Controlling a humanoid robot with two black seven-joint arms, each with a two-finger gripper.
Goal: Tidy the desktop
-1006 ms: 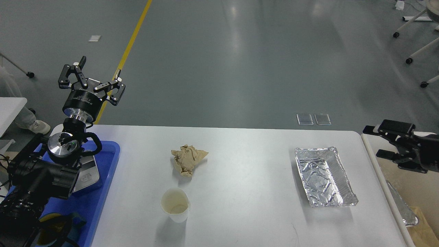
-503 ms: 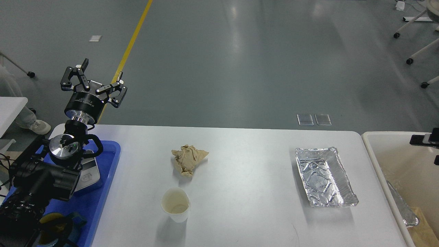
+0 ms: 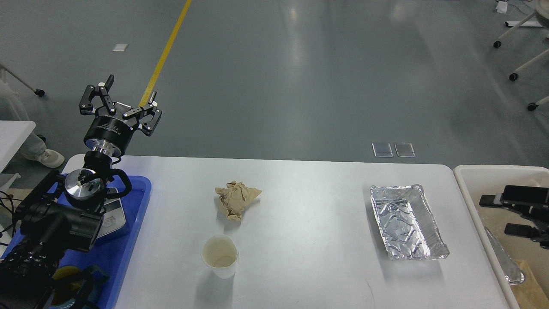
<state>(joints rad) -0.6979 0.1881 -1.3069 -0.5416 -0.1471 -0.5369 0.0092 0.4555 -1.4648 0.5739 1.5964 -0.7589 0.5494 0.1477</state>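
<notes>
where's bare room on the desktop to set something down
The desktop is bare between the crumpled brown paper and the foil tray, and along the near edge right of the paper cup. The blue tray at the left is crowded, under the left arm.

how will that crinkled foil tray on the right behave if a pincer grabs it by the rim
The shallow rectangular silver foil tray probably dents easily: its walls already look crinkled. It looks empty and thin, so likely very light and apt to slide across the matte white desktop if pushed.
</notes>
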